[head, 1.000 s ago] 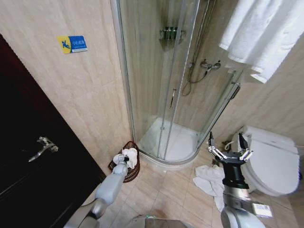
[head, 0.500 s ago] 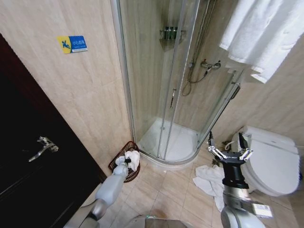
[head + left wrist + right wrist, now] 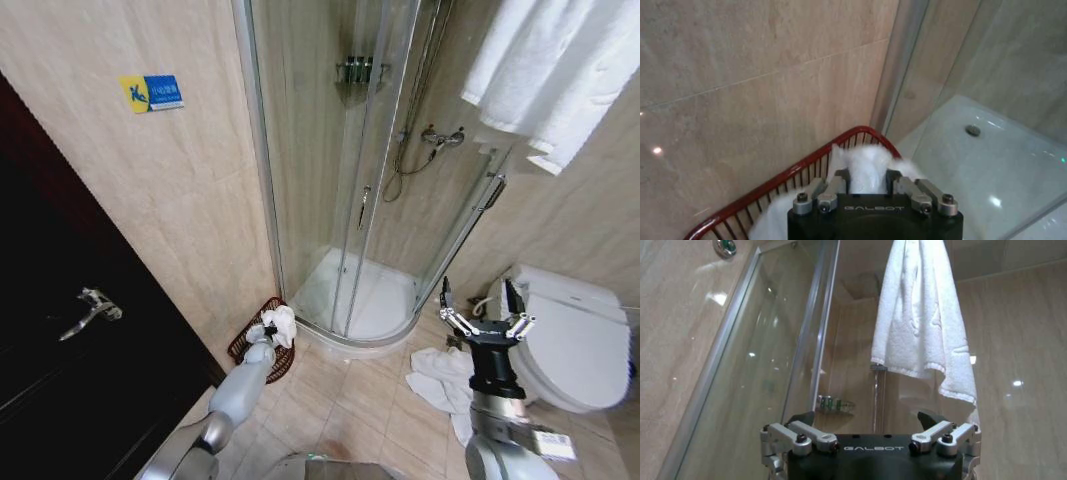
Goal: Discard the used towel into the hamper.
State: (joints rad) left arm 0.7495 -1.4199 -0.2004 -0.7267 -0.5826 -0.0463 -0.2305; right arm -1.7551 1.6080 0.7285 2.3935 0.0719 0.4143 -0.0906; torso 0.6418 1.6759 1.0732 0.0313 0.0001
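Lower centre-left: left gripper (image 3: 268,333) opening on white towel (image 3: 281,322) over the hamper (image 3: 247,345) rim — right gripper (image 3: 486,318), lower right, spread wide, empty.

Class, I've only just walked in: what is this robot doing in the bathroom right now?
The robot's left gripper is opening to release a white towel at the rim of the reddish-brown hamper, which stands on the floor between the tiled wall and the glass shower enclosure. The towel is being let go. The right gripper waits open, raised in front of the toilet, with another white towel crumpled on the floor below it.
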